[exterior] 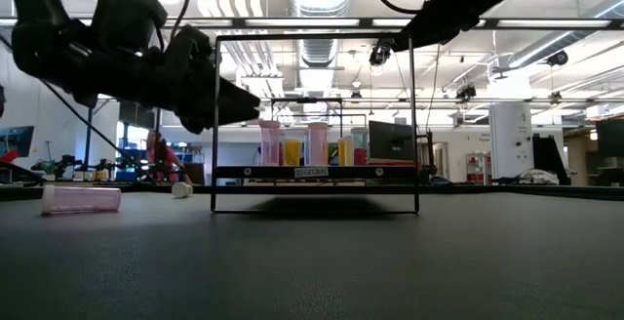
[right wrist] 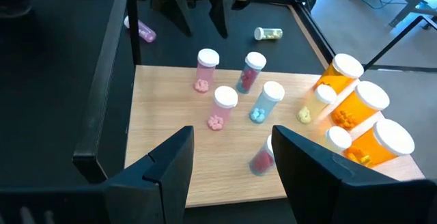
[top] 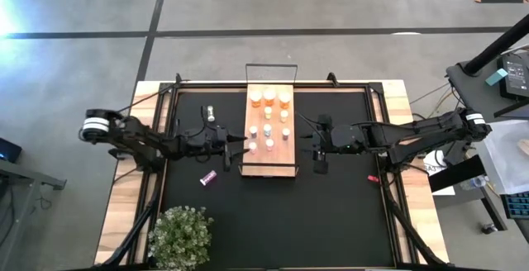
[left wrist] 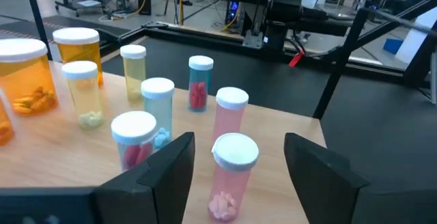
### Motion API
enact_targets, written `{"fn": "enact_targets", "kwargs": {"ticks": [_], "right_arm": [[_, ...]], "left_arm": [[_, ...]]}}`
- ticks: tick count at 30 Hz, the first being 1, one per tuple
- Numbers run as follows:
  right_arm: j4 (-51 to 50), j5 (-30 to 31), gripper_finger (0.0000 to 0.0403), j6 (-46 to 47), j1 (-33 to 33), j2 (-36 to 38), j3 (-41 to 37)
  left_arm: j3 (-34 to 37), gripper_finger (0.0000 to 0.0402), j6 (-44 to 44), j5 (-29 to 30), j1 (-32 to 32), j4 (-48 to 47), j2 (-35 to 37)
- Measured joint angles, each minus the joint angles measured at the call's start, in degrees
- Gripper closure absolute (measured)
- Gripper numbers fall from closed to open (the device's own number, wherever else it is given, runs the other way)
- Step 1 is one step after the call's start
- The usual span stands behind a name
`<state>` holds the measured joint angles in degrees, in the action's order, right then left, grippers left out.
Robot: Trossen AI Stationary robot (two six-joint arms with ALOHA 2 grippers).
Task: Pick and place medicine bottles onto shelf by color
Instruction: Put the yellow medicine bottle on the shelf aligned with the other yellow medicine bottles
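I see the light-wood shelf (top: 269,168) on the black tabletop mat (top: 331,213), between my two claws, with a fallen pink bottle (top: 208,177) just in front of the left claw (top: 240,146).

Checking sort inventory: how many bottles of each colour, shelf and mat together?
Orange bottles: 3
Yellow bottles: 3, one lying on the mat
Blue bottle: 1
Red bottles: 2
Pink bottles: 3, one lying on the mat
Total: 12

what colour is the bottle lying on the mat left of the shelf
Pink bottle, clearest in the low view.
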<state>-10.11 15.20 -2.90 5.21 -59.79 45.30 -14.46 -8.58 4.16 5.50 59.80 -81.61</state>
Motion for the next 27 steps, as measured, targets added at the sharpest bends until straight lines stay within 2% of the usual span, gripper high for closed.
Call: {"fn": "enact_targets", "kwargs": {"ticks": [5,8,12,16,19,23,27], "right_arm": [[-0.3,0.0,0.0213,0.0,0.0,0.0,0.0],[-0.4,0.0,0.0213,0.0,0.0,0.0,0.0],[-0.4,0.0,0.0213,0.0,0.0,0.0,0.0],[-0.4,0.0,0.0213,-0.1,0.0,0.0,0.0],[-0.4,0.0,0.0213,-0.1,0.0,0.0,0.0],[-0.4,0.0,0.0213,-0.1,0.0,0.0,0.0],[-0.4,0.0,0.0213,-0.1,0.0,0.0,0.0]], "left_arm": [[0.0,0.0191,0.5,0.4,0.0,-7.5,7.2],[0.0,0.0191,0.1,3.9,0.0,-12.3,11.6],[-0.7,0.0191,-3.1,15.6,0.0,-20.2,16.1],[-1.0,0.0191,-11.2,28.8,0.0,-26.7,18.3],[-1.7,0.0191,-18.5,35.2,0.2,-32.2,18.6],[-3.8,0.0191,-26.3,37.7,1.7,-41.9,18.2],[-7.3,0.0191,-33.3,37.5,5.0,-53.4,17.7]]}}
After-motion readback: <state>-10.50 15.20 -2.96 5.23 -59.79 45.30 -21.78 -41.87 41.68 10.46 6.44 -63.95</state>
